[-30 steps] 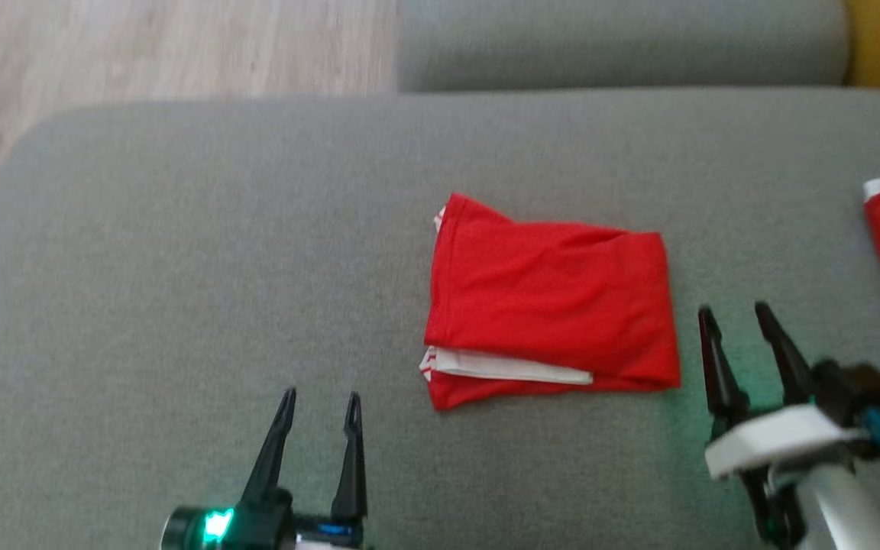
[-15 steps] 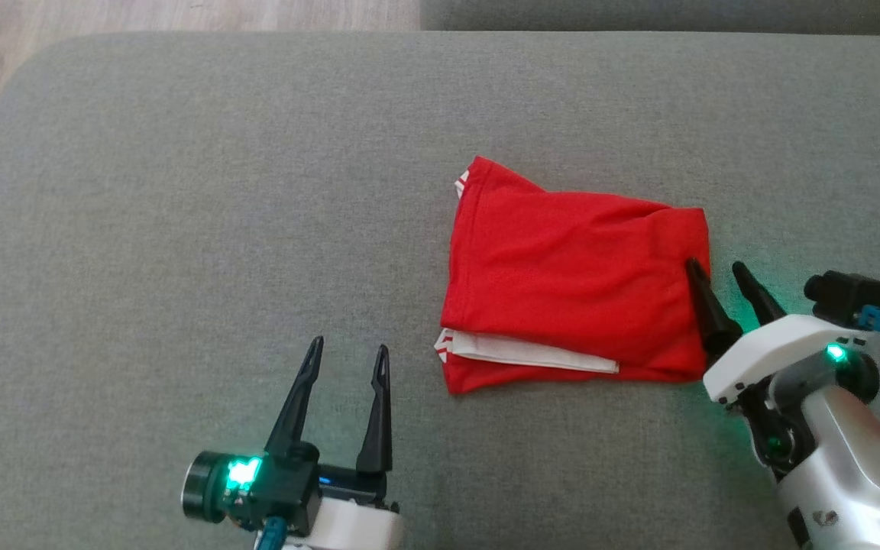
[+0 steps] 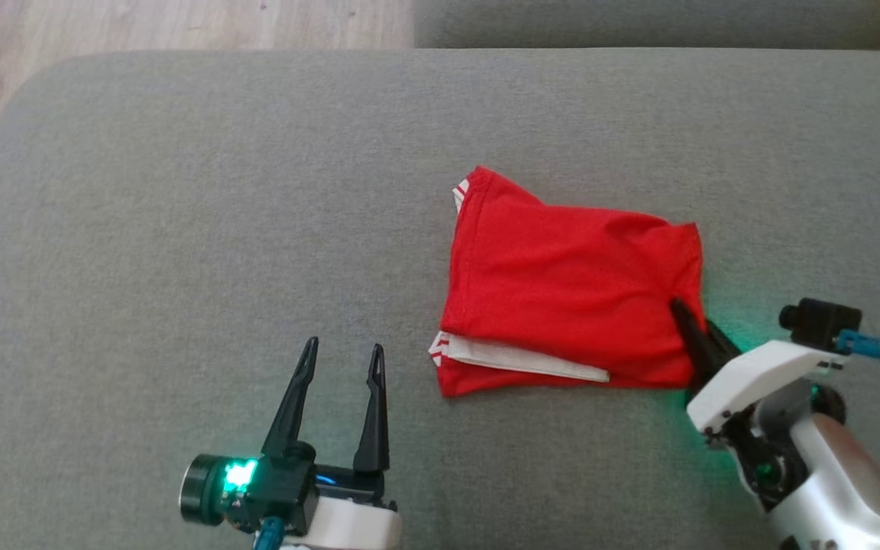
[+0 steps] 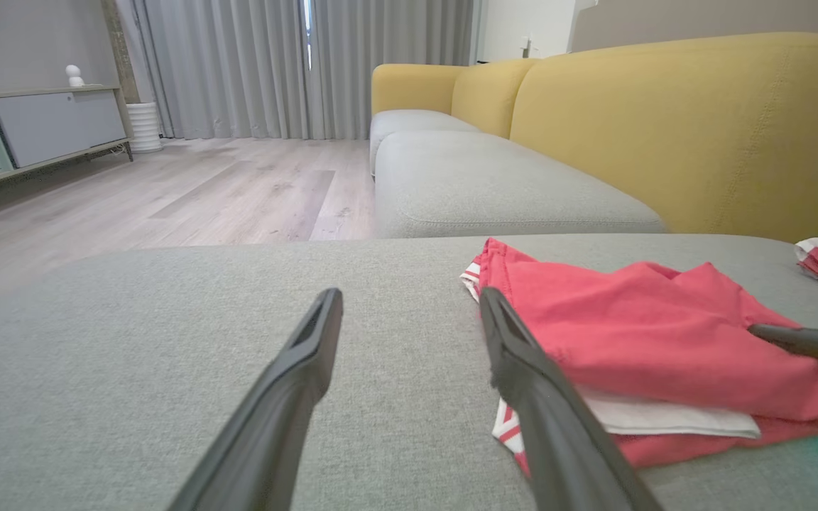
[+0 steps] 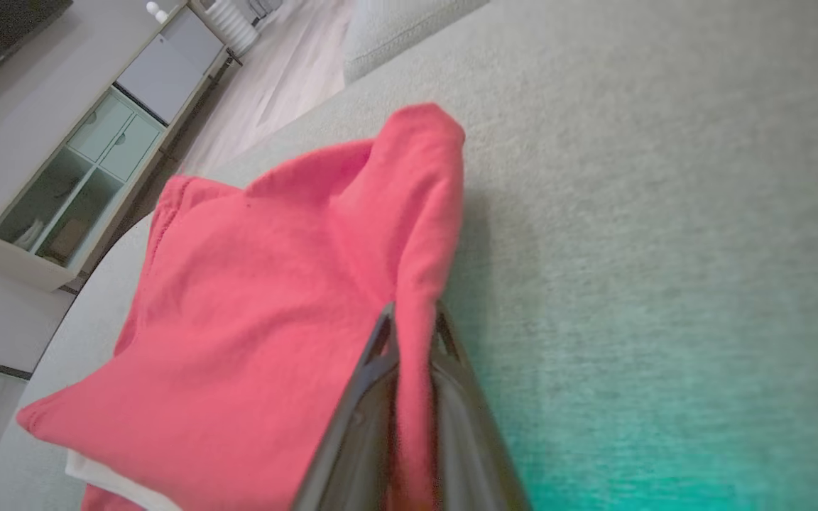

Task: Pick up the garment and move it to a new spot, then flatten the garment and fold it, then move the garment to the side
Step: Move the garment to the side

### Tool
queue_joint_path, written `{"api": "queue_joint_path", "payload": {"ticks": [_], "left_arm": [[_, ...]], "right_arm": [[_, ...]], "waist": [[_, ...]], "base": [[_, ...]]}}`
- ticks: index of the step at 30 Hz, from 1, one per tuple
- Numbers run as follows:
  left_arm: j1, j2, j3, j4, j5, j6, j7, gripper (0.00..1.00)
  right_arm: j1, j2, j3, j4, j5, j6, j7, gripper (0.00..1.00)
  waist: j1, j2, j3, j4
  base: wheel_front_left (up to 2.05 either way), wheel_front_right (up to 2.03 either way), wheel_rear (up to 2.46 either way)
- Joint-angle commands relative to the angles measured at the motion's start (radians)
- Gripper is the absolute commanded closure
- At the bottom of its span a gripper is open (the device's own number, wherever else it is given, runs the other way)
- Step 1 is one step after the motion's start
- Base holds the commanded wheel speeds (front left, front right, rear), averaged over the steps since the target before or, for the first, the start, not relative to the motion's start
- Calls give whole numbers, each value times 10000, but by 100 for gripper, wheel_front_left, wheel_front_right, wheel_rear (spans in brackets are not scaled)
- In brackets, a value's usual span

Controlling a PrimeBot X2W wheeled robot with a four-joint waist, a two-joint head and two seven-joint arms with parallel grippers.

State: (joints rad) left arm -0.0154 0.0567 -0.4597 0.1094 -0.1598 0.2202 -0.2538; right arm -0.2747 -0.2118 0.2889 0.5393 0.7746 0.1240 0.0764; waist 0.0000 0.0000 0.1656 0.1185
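The right gripper (image 3: pixel 692 317), jaws clamped on the red garment (image 3: pixel 570 298) on the grey cushion (image 3: pixel 180 229); left gripper (image 3: pixel 343 345), jaws apart.

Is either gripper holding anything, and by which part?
The right gripper is shut on the folded red garment, pinching its right edge near the lower corner in the head view. The left gripper is open and holds nothing.
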Motion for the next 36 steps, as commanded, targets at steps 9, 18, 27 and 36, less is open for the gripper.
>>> {"api": "queue_joint_path", "payload": {"ticks": [9, 18, 27, 36], "left_arm": [[-319, -64, 459, -458, 201, -52, -80, 0], [-869, -64, 474, -549, 409, -118, -80, 0], [-1334, -64, 509, -581, 537, -199, -80, 0], [-1578, -64, 517, -745, 490, -297, -80, 0]], "right_arm": [[-1233, -2859, 591, -992, -1200, 67, 176, 100], [-2277, -5818, 525, -1393, -1272, 67, 377, 100], [-2740, -7599, 165, -993, -1206, 67, 205, 100], [-2788, -8422, -221, -667, -2039, 67, 358, 100]], "waist": [[0, 0, 553, -920], [0, 0, 1495, -1476], [0, 0, 2069, -1532], [0, 0, 2239, -1392]], "base": [[0, 0, 0], [0, 0, 0], [0, 0, 0], [0, 0, 0]]}}
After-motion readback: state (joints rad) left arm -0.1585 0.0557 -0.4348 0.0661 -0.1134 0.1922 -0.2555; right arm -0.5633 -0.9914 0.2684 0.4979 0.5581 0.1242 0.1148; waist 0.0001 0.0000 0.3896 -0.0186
